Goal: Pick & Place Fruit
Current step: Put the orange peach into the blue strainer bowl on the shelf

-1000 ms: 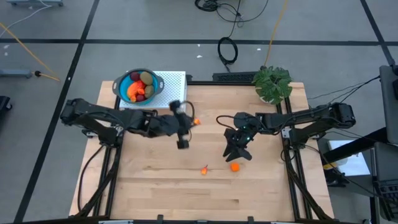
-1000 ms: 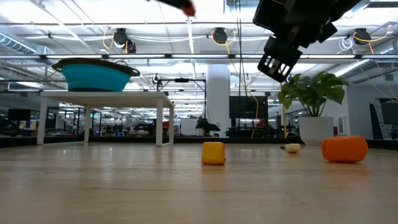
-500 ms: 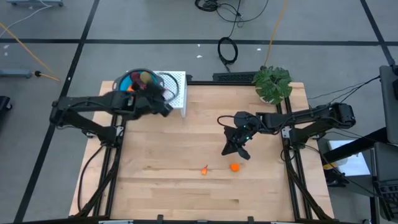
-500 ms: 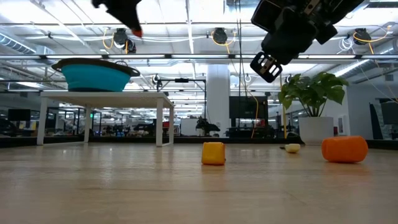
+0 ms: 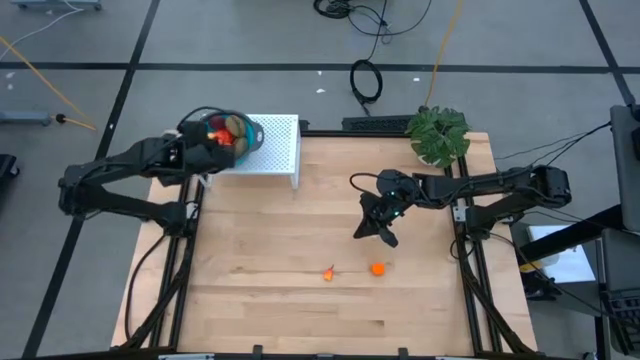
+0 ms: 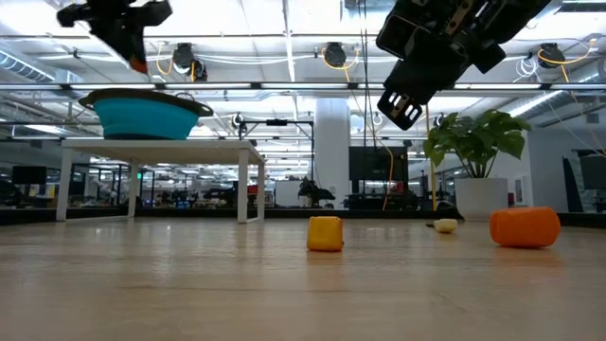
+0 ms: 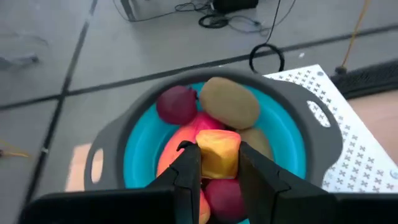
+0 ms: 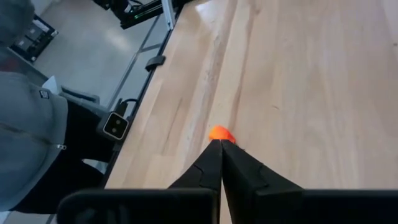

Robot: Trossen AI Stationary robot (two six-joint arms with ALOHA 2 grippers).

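Left gripper [image 7: 217,163]: raised over the teal bowl with a grey rim [image 7: 323,134], its two dark fingers [image 7: 188,171] closed narrowly on a small yellow-orange fruit piece [image 7: 219,152]; the piece hangs directly above the fruit already in the bowl.
Bowl: stands on a white perforated stand [image 5: 275,145] at the table's far left corner; seen from table height it sits on top of the small white stand, above the wooden top.
Fruit in the bowl: a dark red ball [image 7: 176,104], a brown-green oval [image 7: 230,102], an elongated red-orange piece [image 7: 180,146] lying under them, and a second dark red ball [image 7: 225,196] near the fingertips.
Right gripper [image 5: 368,228]: held in the air over the right half of the light wooden table [image 5: 300,310], fingers pressed together with nothing between them.
Round orange fruit piece [image 5: 377,268]: lies on the table near the right gripper, apart from it; in the right wrist view the small orange-yellow block shows just past the closed fingertips.
Small orange-yellow block [image 6: 325,233]: rests on the table, well to the left of the round orange piece and free of both grippers.
Pale yellowish bit [image 6: 445,225]: lies farther back on the table; it is too small to say what it is.
Green leafy potted plant [image 5: 438,133]: stands at the table's far right corner.
Person: a grey sleeve [image 8: 28,143] shows beside the table's edge in the right wrist view.
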